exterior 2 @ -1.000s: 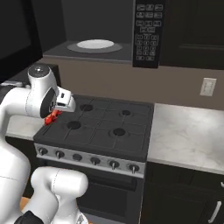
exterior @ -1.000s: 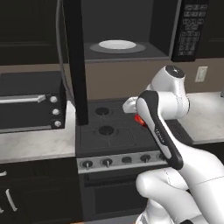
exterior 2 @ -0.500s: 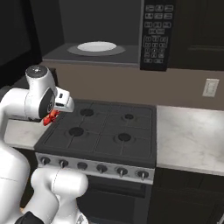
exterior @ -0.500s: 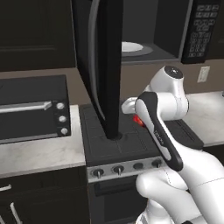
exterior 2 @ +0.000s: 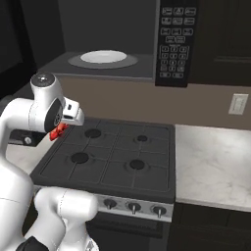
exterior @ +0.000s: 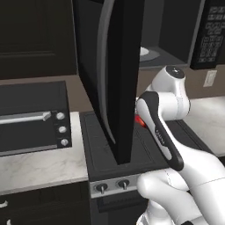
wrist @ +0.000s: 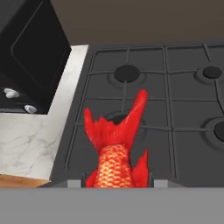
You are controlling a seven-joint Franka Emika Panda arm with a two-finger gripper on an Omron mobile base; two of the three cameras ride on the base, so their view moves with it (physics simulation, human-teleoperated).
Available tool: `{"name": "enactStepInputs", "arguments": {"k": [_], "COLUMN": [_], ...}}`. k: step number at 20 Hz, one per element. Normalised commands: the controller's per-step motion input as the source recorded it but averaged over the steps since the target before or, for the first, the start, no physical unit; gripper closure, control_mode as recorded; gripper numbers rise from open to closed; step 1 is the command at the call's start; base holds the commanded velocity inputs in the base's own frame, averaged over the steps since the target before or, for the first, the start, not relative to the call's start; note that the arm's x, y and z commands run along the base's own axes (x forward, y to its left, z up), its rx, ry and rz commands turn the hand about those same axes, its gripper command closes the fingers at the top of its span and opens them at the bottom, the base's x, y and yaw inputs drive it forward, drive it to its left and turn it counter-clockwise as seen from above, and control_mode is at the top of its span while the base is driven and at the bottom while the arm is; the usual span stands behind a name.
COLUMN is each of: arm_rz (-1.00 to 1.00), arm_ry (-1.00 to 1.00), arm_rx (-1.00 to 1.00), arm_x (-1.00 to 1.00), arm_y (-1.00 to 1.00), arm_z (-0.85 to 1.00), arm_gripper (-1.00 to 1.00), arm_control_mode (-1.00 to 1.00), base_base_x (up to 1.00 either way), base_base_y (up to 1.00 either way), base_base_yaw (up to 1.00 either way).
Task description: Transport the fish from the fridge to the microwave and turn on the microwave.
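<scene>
- The fish [wrist: 114, 164], red-orange and scaled, sat at the bottom centre of the hand view, its forked tail fanning up toward the middle of the frame.
- Its body ran down between the fingertips [wrist: 75, 182] of the gripper [wrist: 114, 183], which pinched it from both sides; the head end was hidden below the frame edge.
- In the right base view the fish [exterior 2: 58, 131] showed as a small red patch at the left of the frame, tucked under the white hand; the gripper [exterior 2: 60, 128] was mostly hidden there.
- In the left base view the fish [exterior: 140, 121] was a red sliver at centre right, just beside the dark edge of the open door.
- The fish hung in the air above the stove [wrist: 175, 118], over its left burners, not touching the grate.
- The stove [exterior 2: 112, 159] filled the middle of the right base view, with knobs [exterior 2: 133, 207] along its front.
- The microwave [exterior 2: 174, 44] stood open at the top of that view, keypad at upper right, with a white plate [exterior 2: 104, 56] inside.
- Its open door [exterior: 118, 74] crossed the centre of the left base view, with a curved grey handle.
- A toaster oven [exterior: 33, 116] sat at the left of that view on the pale marble surface [exterior: 39, 167].
</scene>
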Motion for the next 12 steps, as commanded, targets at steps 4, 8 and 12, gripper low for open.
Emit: {"name": "enactStepInputs", "arguments": {"k": [4, 8, 12], "arm_rz": [0.0, 0.0, 0.0], "arm_ry": [0.0, 0.0, 0.0], "arm_rx": [0.0, 0.0, 0.0], "arm_x": [0.0, 0.0, 0.0], "arm_y": [0.0, 0.0, 0.0], "arm_z": [0.0, 0.0, 0.0], "arm_gripper": [1.0, 1.0, 1.0], "arm_control_mode": [1.0, 1.0, 1.0], "base_base_x": [0.35, 0.36, 0.38], "base_base_y": [0.0, 0.0, 0.0], "base_base_yaw": [0.0, 0.0, 0.0]}}
